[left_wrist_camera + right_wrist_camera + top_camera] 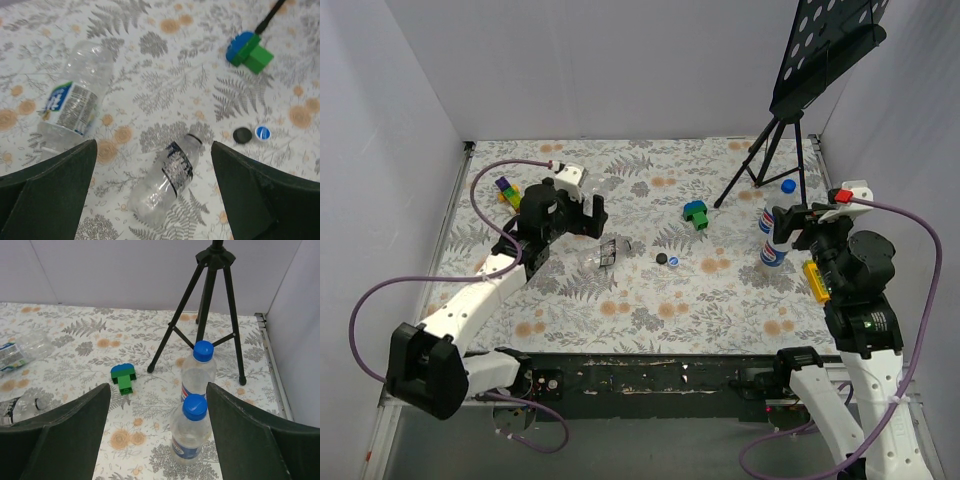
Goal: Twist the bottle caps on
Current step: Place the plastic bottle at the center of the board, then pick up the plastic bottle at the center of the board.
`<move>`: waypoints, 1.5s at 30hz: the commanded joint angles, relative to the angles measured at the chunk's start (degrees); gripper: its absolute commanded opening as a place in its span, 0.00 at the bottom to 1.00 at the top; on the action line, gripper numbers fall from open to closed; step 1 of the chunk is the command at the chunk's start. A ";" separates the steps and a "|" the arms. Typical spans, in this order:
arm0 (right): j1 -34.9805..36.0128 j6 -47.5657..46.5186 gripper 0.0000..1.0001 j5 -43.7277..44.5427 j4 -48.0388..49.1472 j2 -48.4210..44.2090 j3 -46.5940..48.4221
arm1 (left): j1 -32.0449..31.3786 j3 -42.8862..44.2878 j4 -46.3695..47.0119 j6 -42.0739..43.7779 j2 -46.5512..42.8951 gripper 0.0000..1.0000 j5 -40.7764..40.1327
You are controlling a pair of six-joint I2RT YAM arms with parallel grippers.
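Labelled bottle cut by left edge, tripod top cropped, blue cap print unreadable

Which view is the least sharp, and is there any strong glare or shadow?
Left wrist view: softest, the dark-labelled bottle looks slightly smeared. Right wrist view: sharp on the nearer capped bottle, its own fingers dark and blurred. Top view: even light, faint shadows, no glare.

bottles of clear glossy plastic, crinkled; caps smooth blue or black plastic; floral table cover looks matt.
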 commanded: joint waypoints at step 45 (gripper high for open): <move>1.84 -2.21 0.86 -9.37 0.43 -11.97 -7.78 | -8.61 15.85 -29.22 23.86 30.58 0.59 1.45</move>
